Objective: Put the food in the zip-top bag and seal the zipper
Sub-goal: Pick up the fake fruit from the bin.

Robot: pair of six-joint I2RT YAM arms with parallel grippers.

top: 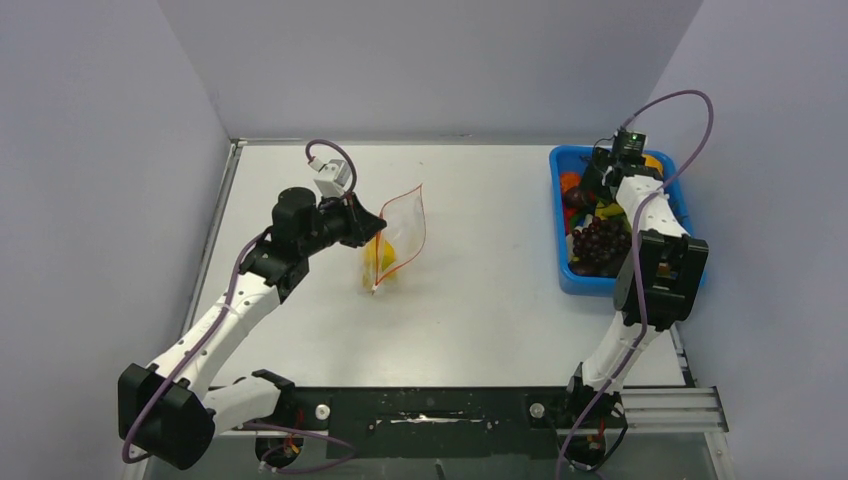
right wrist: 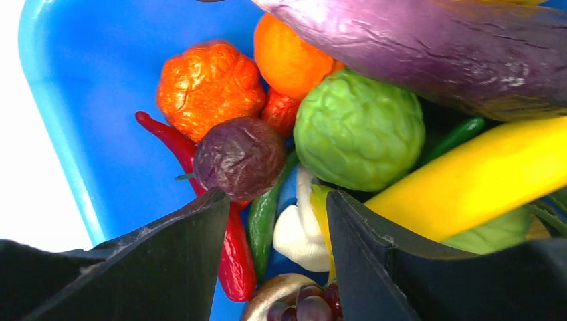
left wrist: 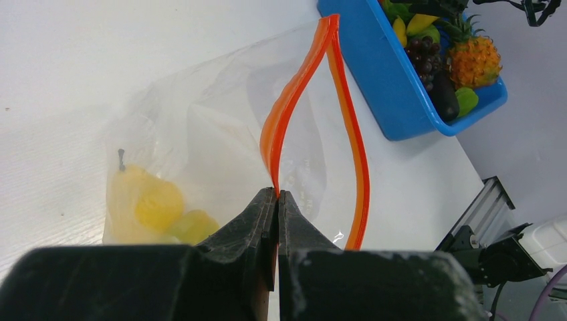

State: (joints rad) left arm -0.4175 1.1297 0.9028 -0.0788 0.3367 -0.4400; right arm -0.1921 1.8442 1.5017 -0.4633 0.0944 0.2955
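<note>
Mid-table: left gripper (left wrist: pixel 277 195) clamped tight on zipper (left wrist: pixel 294 100), holding zip-top bag (top: pixel 398 240) mouth upright, gaping toward right arm; yellow piece (left wrist: pixel 157 207) inside. Far right: right gripper (right wrist: pixel 275 197), fingers apart, directly above food (right wrist: pixel 358 130) in blue bin (top: pixel 556 200). Right arm nearer food. Bare table (top: pixel 480 320) between bin and bag.

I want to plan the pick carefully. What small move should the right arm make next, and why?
Probably move the open right jaws down to a piece of food in the blue bin. They stand open above the food, gripping nothing yet, while the left jaws are shut on the zipper, holding the zip-top bag open and ready.
</note>
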